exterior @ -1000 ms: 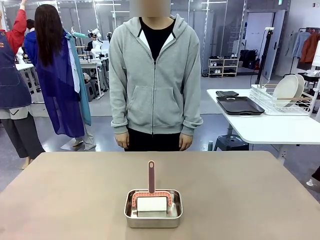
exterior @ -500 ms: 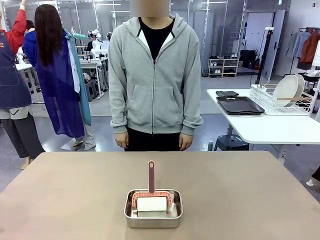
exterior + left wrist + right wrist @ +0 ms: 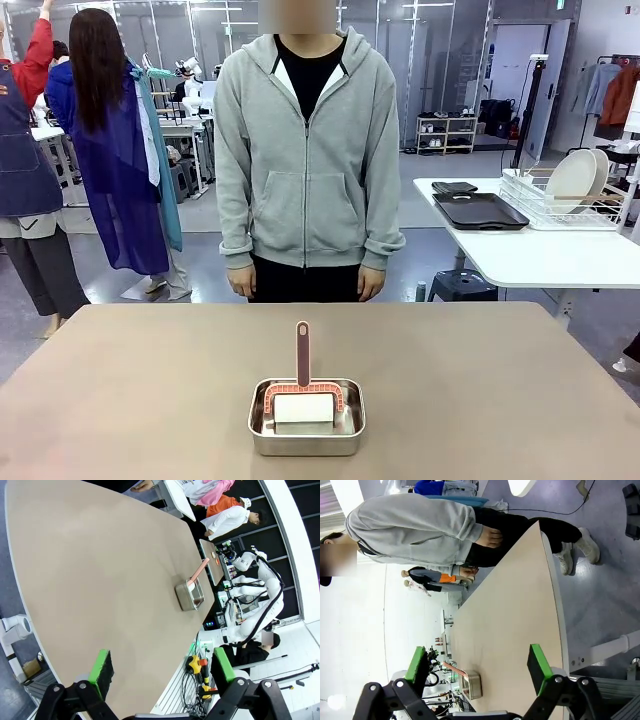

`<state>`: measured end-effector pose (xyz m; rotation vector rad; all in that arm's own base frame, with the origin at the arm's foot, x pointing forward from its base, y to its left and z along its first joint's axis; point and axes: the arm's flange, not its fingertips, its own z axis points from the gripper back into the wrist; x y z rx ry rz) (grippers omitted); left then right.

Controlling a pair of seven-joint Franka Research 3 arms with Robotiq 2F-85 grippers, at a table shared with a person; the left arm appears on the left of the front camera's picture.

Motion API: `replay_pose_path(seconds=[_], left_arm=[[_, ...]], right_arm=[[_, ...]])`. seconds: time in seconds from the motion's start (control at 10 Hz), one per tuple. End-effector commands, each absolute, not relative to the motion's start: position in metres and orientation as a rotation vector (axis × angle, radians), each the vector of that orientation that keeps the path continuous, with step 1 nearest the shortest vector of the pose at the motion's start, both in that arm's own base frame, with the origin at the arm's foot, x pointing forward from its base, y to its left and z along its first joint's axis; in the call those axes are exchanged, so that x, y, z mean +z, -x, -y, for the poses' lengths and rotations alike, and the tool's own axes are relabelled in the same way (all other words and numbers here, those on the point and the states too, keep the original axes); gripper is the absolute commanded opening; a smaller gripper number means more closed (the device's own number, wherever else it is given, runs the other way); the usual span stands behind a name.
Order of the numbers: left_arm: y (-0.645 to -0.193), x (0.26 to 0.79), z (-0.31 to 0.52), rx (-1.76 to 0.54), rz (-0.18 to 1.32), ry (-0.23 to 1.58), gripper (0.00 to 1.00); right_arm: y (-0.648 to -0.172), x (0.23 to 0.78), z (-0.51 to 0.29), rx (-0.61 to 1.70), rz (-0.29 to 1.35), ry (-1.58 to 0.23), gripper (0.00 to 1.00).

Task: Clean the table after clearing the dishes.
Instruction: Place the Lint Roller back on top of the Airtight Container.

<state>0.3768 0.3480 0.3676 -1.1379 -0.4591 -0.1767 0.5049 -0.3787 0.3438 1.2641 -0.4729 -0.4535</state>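
Note:
The beige-brown table (image 3: 140, 390) carries a small square steel pan (image 3: 306, 443) near its front middle. In the pan stands a pink-handled brush (image 3: 302, 352) over a white sponge block (image 3: 303, 408). The dishes, white plates (image 3: 575, 178), stand upright in a wire rack on the white side table, beside a dark tray (image 3: 480, 211). My left gripper (image 3: 162, 667) hangs open above the table's edge, far from the pan (image 3: 190, 596). My right gripper (image 3: 476, 664) is open too, over the table (image 3: 515, 615), with the pan (image 3: 472, 685) low in its view.
A person in a grey hoodie (image 3: 308, 150) stands at the far side, hands (image 3: 241, 282) down by their sides. The white side table (image 3: 540, 255) with the wire rack (image 3: 560, 205) is at the back right. Other people stand at the back left.

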Motion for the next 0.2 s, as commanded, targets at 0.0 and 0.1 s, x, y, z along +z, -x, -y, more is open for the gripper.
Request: replay_pose_path(seconds=[0.0,0.1], left_arm=[[-0.3715,0.3696,-0.3476,-0.18,0.45,1.132,1.0],[-0.3715,0.3696,-0.3476,-0.18,0.45,1.132,1.0]], right_arm=[[-0.5005,0.348,0.3735,-0.441,0.465,-1.255,1.0],[-0.5005,0.348,0.3735,-0.441,0.465,-1.255,1.0]])
